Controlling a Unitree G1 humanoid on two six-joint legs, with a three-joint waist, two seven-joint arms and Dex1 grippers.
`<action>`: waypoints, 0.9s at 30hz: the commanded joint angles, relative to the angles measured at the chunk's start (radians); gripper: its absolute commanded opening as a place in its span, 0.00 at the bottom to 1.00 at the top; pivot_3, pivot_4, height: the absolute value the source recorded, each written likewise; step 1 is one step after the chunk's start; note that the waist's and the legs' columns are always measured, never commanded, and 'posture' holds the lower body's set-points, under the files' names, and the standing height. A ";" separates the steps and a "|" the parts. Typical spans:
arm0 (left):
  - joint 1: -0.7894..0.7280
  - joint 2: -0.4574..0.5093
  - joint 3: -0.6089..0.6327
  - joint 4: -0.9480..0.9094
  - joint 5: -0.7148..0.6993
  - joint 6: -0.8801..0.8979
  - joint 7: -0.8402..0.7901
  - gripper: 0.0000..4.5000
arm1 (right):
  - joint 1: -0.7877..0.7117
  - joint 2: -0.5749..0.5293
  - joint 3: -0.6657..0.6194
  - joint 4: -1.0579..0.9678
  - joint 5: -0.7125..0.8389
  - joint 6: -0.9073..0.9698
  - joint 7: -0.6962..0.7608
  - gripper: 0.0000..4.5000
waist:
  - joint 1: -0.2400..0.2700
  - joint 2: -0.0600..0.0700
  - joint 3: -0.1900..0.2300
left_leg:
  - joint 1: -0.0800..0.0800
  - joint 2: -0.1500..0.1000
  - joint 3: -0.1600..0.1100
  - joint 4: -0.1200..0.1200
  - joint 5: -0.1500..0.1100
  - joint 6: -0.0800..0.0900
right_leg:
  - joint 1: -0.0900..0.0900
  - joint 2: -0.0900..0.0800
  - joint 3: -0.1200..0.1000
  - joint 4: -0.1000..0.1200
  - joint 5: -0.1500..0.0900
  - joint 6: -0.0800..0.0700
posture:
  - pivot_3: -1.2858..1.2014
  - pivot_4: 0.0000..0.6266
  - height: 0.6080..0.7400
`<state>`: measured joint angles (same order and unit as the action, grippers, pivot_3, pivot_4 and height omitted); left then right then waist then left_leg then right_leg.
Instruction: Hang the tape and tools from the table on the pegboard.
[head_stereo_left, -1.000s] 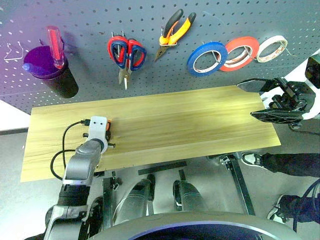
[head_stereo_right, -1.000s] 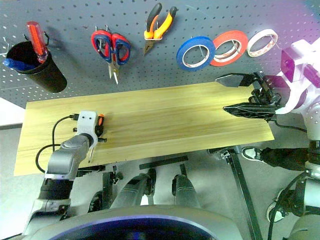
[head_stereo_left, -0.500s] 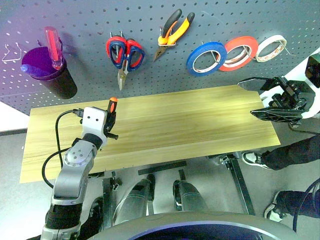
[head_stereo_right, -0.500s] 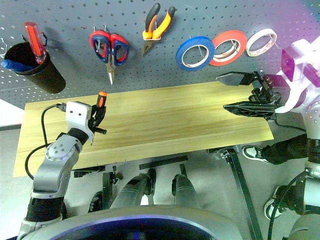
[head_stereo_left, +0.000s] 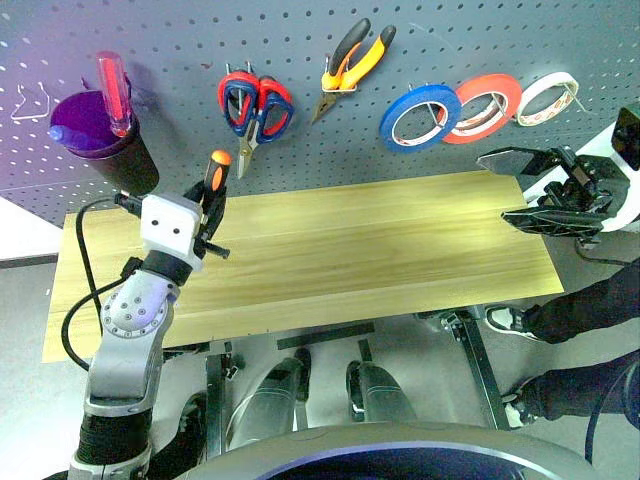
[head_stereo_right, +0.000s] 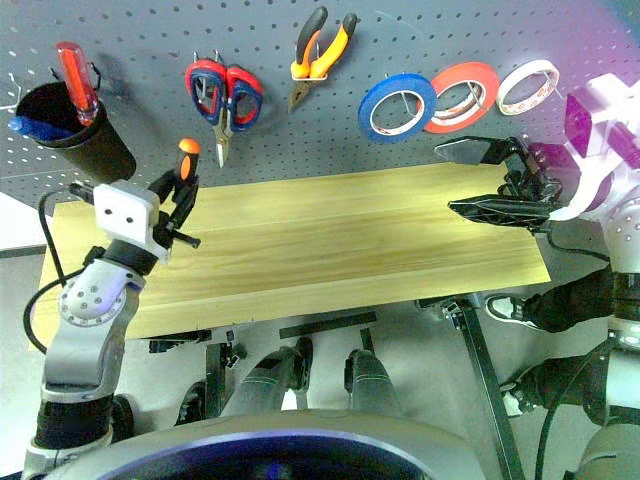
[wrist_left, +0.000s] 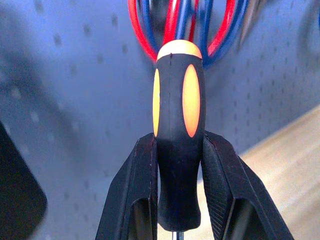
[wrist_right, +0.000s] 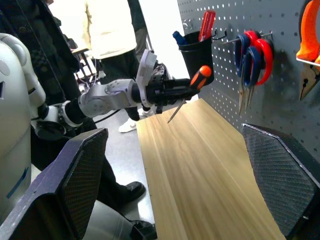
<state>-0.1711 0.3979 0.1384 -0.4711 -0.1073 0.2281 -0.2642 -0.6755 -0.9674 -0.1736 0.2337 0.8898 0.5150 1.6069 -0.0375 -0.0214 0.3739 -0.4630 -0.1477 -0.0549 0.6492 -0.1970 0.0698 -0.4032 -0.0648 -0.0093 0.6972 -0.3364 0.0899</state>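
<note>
The small screwdriver, its handle black with orange patches, was clamped between the two black fingers of the left tool, handle end tilted up toward the pegboard and its thin shaft pointing down and back over the bench. It was held clear above the bench's left end, just in front of the board, between the black cup and the red-and-blue-handled scissors. A larger red-handled screwdriver stood in that cup.

On the pegboard, the scissors hung from hooks, the orange-and-black pliers hung to their right, and further right came three rolls in a row, their rims overlapping: the blue tape, a red-orange roll and a cream-white roll.

The right tool hovered over the bench's right end with its fingers spread wide and nothing between them. The wood-grain benchtop lay bare. In the right wrist view, a person in a pale top stood beyond the bench's far end.
</note>
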 joint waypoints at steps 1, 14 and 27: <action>-0.034 0.024 0.031 -0.059 -0.002 -0.014 -0.005 0.19 | -0.013 -0.019 -0.021 0.013 0.027 -0.030 0.008 1.00 | 0.001 0.001 -0.001 | 0.000 0.000 0.000 0.000 0.000 0.000 | 0.000 0.000 0.000 0.000 0.000 0.000 | 0.48 0.43 1.00; -0.277 0.059 0.081 -0.002 -0.024 0.028 0.010 0.19 | 0.003 -0.029 -0.008 0.058 0.063 -0.089 0.008 1.00 | 0.026 0.002 -0.030 | 0.000 0.000 0.001 0.001 0.000 -0.001 | 0.000 0.000 -0.001 0.001 0.000 0.000 | 0.49 0.35 1.00; -0.526 0.094 0.106 0.117 -0.041 0.052 0.020 0.19 | 0.009 -0.026 -0.011 0.026 0.082 -0.106 0.008 1.00 | 0.026 0.002 -0.052 | 0.000 0.000 0.001 0.003 0.001 -0.001 | 0.001 0.000 -0.001 0.001 0.001 0.001 | 0.49 0.32 1.00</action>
<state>-0.6626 0.4730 0.2191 -0.3396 -0.1405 0.2824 -0.2533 -0.6650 -0.9709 -0.1632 0.2873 0.9546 0.4215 1.6071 -0.0110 -0.0192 0.3219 -0.4626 -0.1477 -0.0537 0.6522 -0.1964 0.0691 -0.4026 -0.0647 -0.0102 0.6989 -0.3356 0.0911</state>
